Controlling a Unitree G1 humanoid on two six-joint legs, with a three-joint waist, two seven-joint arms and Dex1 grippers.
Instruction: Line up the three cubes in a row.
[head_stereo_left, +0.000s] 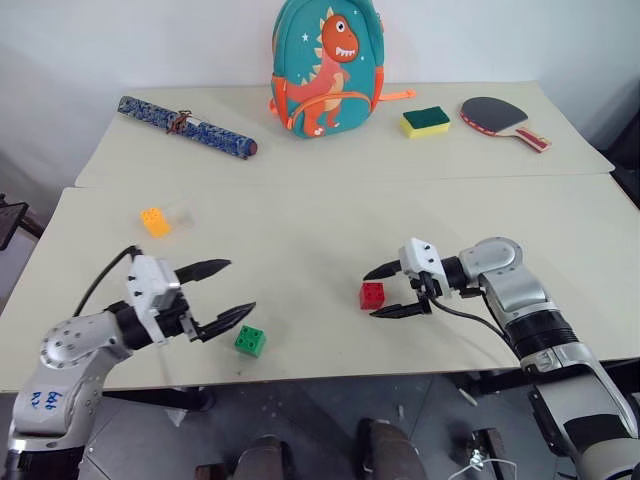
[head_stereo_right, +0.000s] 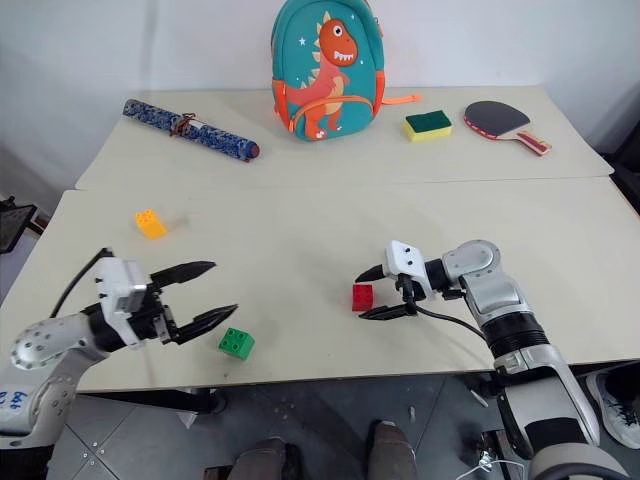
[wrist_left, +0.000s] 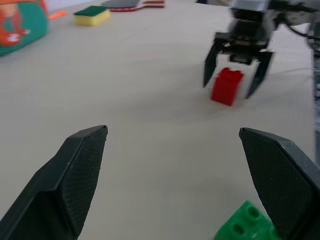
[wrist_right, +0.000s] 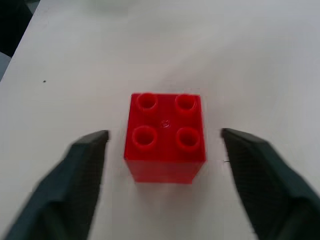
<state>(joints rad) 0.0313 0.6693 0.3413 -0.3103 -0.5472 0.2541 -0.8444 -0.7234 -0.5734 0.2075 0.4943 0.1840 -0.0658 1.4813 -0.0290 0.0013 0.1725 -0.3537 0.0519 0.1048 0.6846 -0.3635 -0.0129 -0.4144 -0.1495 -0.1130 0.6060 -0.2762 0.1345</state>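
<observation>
Three studded cubes lie on the near table. The red cube (head_stereo_left: 372, 295) stands between the spread fingers of my right gripper (head_stereo_left: 384, 291), which is open and clear of it on both sides; the right wrist view shows the red cube (wrist_right: 165, 136) from above. The green cube (head_stereo_left: 250, 341) rests near the front edge, just right of my left gripper (head_stereo_left: 219, 293), which is open and empty. In the left wrist view the green cube (wrist_left: 245, 225) sits by one fingertip. The orange-yellow cube (head_stereo_left: 155, 221) lies apart at the far left.
On the far table stand a teal dinosaur backpack (head_stereo_left: 328, 66), a rolled blue umbrella (head_stereo_left: 186, 126), a yellow-and-green sponge (head_stereo_left: 426, 121) and a table-tennis paddle (head_stereo_left: 503, 120). A seam joins the two tables (head_stereo_left: 330, 185). The near table's front edge (head_stereo_left: 330, 378) runs close to both grippers.
</observation>
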